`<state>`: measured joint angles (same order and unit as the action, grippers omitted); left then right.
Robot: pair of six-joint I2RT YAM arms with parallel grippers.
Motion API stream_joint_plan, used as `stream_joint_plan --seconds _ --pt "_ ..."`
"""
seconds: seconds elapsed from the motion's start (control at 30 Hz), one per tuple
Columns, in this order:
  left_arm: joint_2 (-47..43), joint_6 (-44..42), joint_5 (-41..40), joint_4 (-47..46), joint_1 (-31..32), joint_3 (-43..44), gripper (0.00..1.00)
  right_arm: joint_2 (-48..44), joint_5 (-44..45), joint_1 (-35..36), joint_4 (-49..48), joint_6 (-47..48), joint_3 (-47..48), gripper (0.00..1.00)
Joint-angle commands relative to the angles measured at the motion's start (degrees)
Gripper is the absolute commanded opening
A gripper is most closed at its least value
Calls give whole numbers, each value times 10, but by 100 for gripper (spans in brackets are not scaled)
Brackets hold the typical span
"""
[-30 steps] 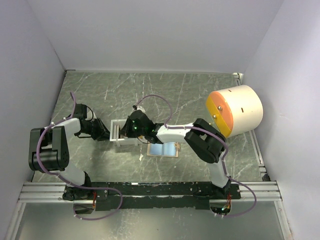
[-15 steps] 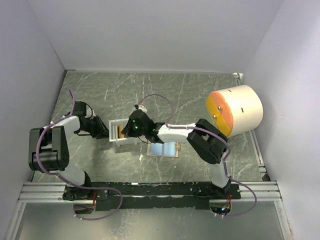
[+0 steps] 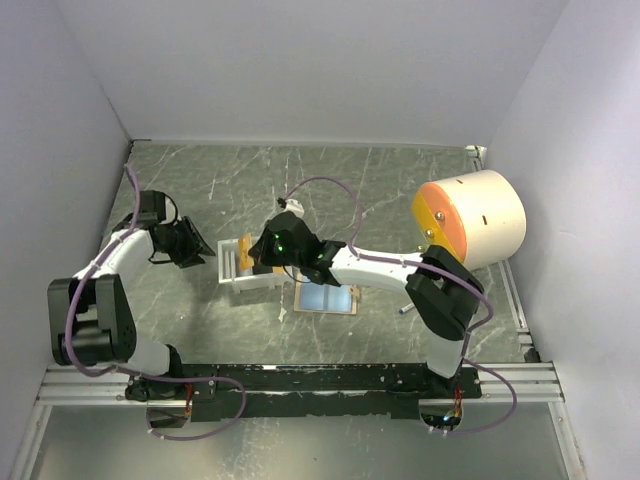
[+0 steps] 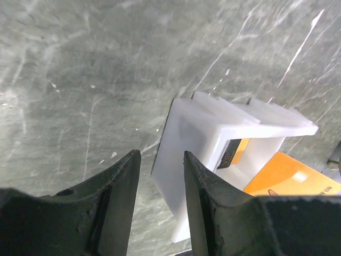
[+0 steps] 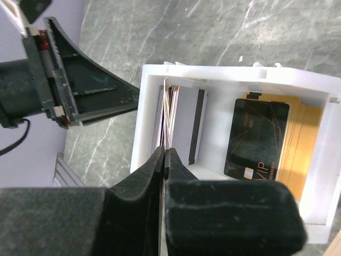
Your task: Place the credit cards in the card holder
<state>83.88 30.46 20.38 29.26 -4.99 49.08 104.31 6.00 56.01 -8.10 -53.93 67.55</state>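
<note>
The white tray point(image 5: 229, 74) holds the credit cards. Several cards point(image 5: 169, 114) stand on edge in its left compartment. A black VIP card point(image 5: 256, 138) lies flat on gold-orange cards point(image 5: 306, 144) in the right one. My right gripper point(image 5: 164, 152) is over the tray point(image 3: 250, 283), shut on the edge of one upright card. My left gripper point(image 4: 160, 157) is open, just off the tray's outer wall point(image 4: 197, 138) and holding nothing. In the top view it point(image 3: 200, 250) sits left of the tray. The tan card holder point(image 3: 353, 300) lies open to the tray's right with a blue card point(image 3: 322, 298) showing in it.
A big cream cylinder with an orange face point(image 3: 470, 220) lies at the right, close to the right arm's elbow. Purple-grey walls close in the marbled table on three sides. A black rail point(image 3: 300, 380) runs along the near edge.
My left gripper has backed away leftward from the tray and opened wider. My right gripper has shut and risen higher over the tray.
</note>
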Motion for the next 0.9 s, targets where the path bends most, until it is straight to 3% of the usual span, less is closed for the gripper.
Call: stream_joint_plan --seconds 0.0,0.1,0.27,0.37,0.57,0.77,0.87 --pt "-49 3 -67 34 0 35 50 -31 28 1 25 18 -18 0" --pt "-81 -19 -65 44 0 47 49 -58 32 0 44 34 -22 0" --pt "-158 -52 74 -19 4 1 45 -130 27 -6 69 73 -59 0" --pt "-177 -62 105 -10 23 2 42 -195 28 -9 67 76 -120 0" --pt "-180 -61 91 11 161 25 30 -307 48 -18 118 59 -206 0" --pt "-183 -10 68 -33 286 19 8 -384 54 -51 168 54 -269 0" --pt "-167 2 38 -38 339 30 7 -405 8 -97 164 58 -301 0"
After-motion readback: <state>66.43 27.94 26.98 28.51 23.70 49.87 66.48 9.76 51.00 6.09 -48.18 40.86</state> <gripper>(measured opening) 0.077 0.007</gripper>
